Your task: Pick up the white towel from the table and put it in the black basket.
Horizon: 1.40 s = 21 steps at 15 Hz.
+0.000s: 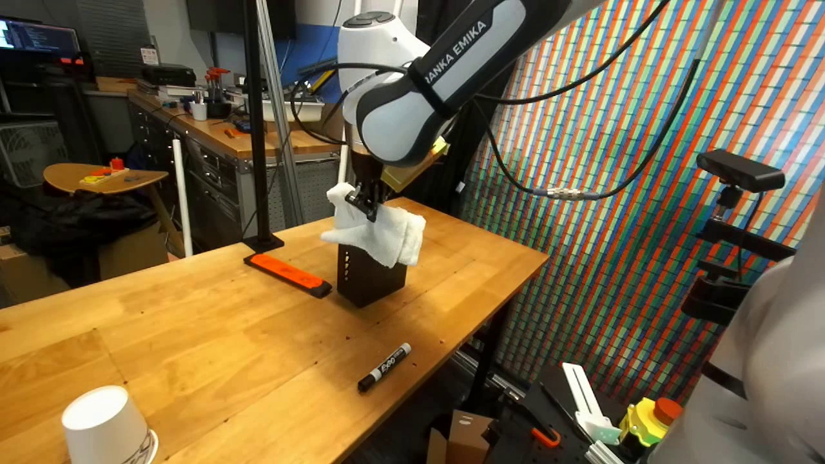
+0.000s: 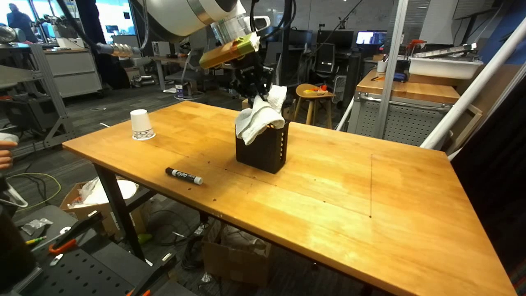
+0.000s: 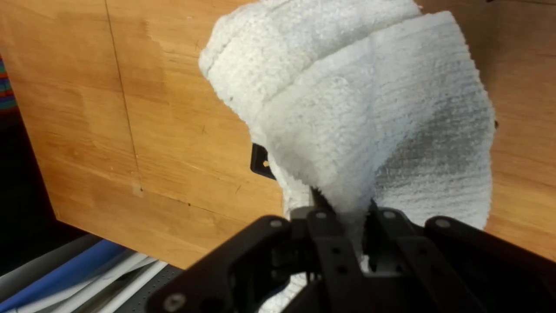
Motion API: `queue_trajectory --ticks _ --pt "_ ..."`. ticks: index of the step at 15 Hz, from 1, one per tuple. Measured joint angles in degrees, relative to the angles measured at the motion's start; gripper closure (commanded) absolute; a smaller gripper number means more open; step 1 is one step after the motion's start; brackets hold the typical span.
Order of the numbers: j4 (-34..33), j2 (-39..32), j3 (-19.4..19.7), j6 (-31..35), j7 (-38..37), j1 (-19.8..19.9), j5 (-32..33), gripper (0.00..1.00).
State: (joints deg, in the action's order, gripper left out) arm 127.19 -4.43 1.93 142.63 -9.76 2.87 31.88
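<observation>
Black hand downward above basket, white towel in grip.

The table has a honey-brown wooden top with thin seams and small dark spots, some near the black basket, which stands upright on it. Near the basket lies an Expo marker, its pale end nearer the basket than its black end. A white cup stands upside down, well apart from the basket. In an exterior view, an orange-and-black strip lies just beside the basket, and a black post rises from a flat foot set farther from the basket.
</observation>
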Motion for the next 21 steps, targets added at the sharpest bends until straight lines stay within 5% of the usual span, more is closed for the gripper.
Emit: queue_trajectory --ticks 9,21 --pt "-2.20 -10.15 2.29 2.95 1.56 -0.04 -2.04 0.96" --pt "-3.16 -13.49 -1.88 3.82 27.88 4.35 -28.97 0.96"
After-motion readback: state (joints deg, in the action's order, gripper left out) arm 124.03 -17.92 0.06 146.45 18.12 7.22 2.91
